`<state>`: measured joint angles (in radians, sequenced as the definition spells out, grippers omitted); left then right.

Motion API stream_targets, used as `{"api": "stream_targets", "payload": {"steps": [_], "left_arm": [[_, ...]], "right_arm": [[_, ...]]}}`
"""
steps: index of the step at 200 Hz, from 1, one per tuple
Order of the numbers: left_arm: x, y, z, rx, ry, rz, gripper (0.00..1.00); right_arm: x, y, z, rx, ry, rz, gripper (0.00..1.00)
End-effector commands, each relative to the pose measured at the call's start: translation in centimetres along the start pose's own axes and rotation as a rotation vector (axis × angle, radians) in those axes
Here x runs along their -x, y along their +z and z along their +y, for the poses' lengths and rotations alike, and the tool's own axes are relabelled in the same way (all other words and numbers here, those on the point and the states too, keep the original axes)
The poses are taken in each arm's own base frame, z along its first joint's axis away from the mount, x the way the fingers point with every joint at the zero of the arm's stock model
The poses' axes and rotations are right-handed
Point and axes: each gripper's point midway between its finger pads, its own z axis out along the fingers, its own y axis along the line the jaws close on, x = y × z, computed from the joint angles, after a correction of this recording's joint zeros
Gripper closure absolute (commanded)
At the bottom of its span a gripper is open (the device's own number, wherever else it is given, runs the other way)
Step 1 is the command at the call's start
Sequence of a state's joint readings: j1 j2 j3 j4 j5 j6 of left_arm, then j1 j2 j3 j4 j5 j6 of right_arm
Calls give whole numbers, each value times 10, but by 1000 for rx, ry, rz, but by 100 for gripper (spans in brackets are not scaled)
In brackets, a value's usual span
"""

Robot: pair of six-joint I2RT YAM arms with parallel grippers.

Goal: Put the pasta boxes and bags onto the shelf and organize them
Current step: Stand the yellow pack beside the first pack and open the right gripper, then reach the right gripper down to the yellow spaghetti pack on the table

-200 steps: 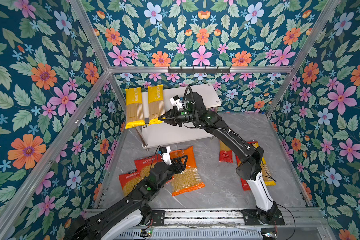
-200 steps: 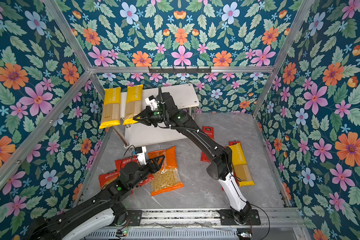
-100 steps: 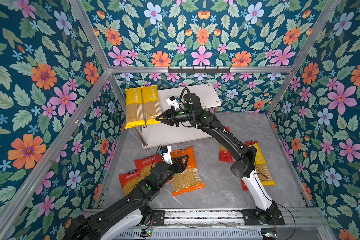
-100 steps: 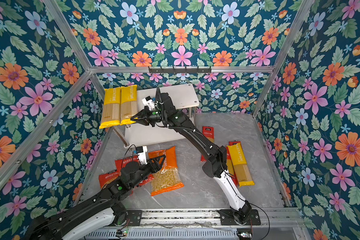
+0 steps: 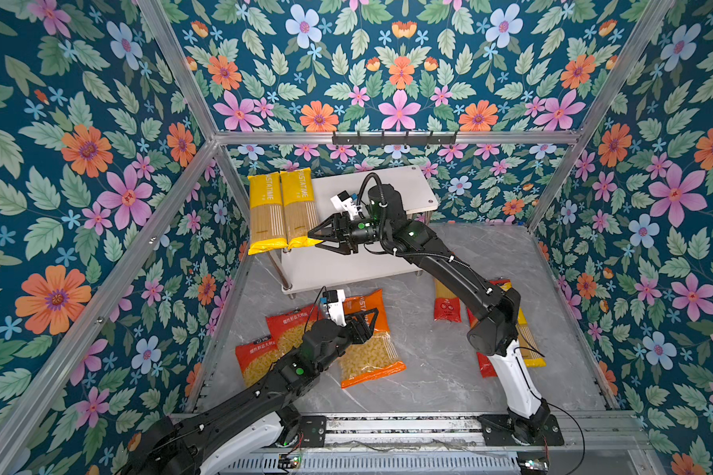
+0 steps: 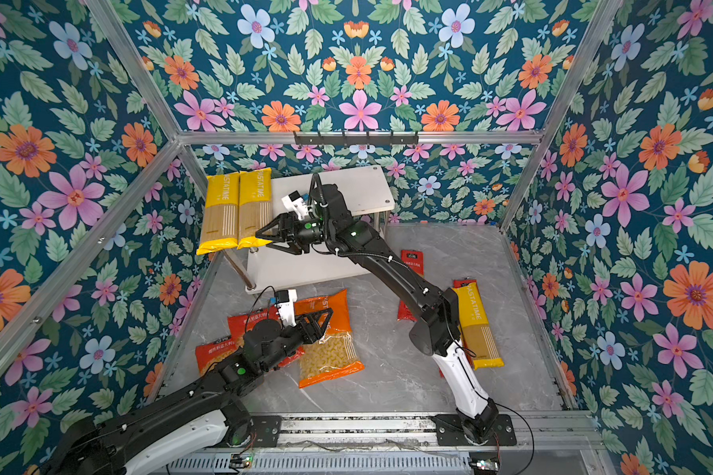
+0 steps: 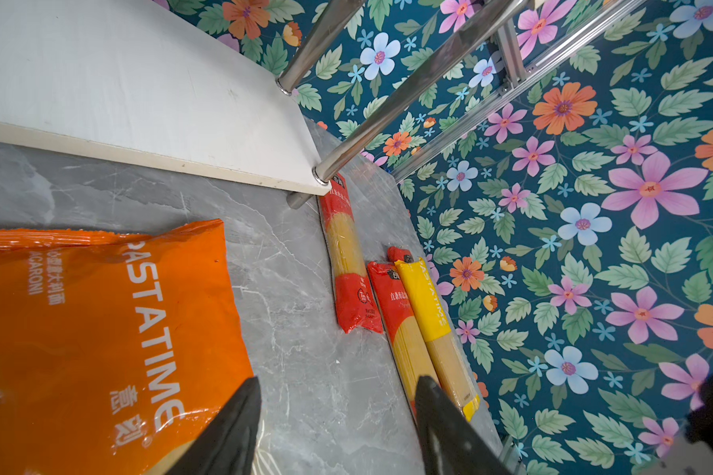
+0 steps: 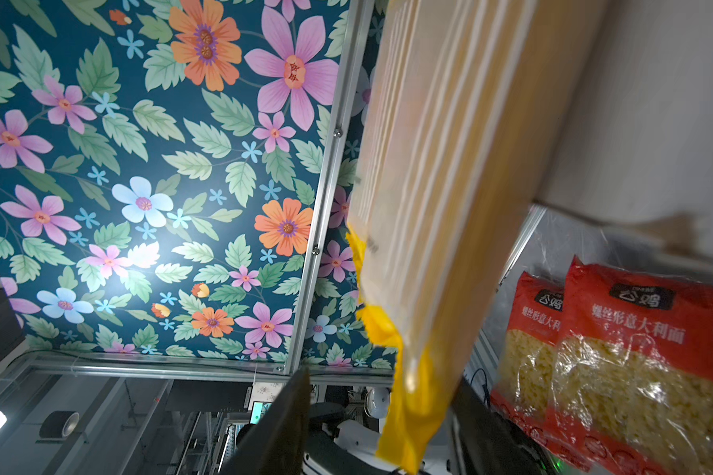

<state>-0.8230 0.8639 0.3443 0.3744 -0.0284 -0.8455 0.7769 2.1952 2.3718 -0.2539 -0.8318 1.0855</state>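
Right end effector (image 5: 317, 240), jaws apart, at yellow PASTATIME spaghetti (image 5: 300, 205) on the shelf (image 5: 412, 185); left end effector (image 5: 372, 316) spread over orange PASTATIME macaroni (image 5: 371, 353).

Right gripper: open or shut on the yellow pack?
Open. The right gripper has its jaws spread around the end of the yellow pack; the wrist view shows a gap beside one finger.

The right arm reaches forward from its base with the elbow raised, and its forearm crosses the middle toward the left. The right gripper (image 5: 313, 240) points left, fingers (image 8: 280, 423) spread apart. The left arm lies low and extended forward, and the left gripper (image 5: 369, 318) has its fingers (image 7: 231, 432) parted.
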Motion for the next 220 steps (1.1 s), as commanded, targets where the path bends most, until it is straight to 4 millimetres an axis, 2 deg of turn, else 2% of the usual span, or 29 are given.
{"api": "stream_targets", "payload": {"steps": [1, 17, 31, 47, 53, 74, 91, 109, 139, 155, 170, 188, 208, 220], "left_arm": [[7, 3, -17, -61, 42, -30, 37], [2, 6, -27, -90, 78, -19, 37], [-5, 10, -36, -97, 138, -3, 37], [-16, 19, -44, -83, 236, 26, 36], [-22, 22, -45, -78, 267, 40, 36], [-44, 36, -51, -83, 354, 72, 36], [-63, 47, -61, -113, 406, 101, 36], [-74, 57, -74, -167, 414, 107, 35], [-87, 76, -94, -240, 390, 127, 35], [-94, 84, -103, -272, 372, 145, 36], [-100, 89, -107, -292, 357, 166, 36], [-103, 90, -108, -302, 342, 179, 36], [-101, 88, -105, -300, 333, 167, 36], [-100, 86, -104, -293, 331, 161, 36]], "right_arm": [[-7, -20, 20, 34, -102, -24, 44], [-16, -38, 9, 17, -90, -50, 44], [-31, -62, 2, -2, -91, -70, 44], [-49, -95, -25, -84, -71, -116, 44], [-55, -114, -28, -120, -74, -152, 44], [-78, -181, -95, -350, 5, -272, 44], [-102, -249, -157, -577, 110, -378, 43], [-131, -316, -209, -762, 223, -477, 41], [-173, -413, -272, -1094, 395, -608, 32], [-191, -459, -294, -1310, 467, -673, 28], [-200, -485, -302, -1431, 511, -720, 25], [-210, -508, -310, -1466, 588, -815, 22], [-221, -521, -326, -1416, 678, -888, 22], [-226, -520, -335, -1382, 717, -881, 22]]}}
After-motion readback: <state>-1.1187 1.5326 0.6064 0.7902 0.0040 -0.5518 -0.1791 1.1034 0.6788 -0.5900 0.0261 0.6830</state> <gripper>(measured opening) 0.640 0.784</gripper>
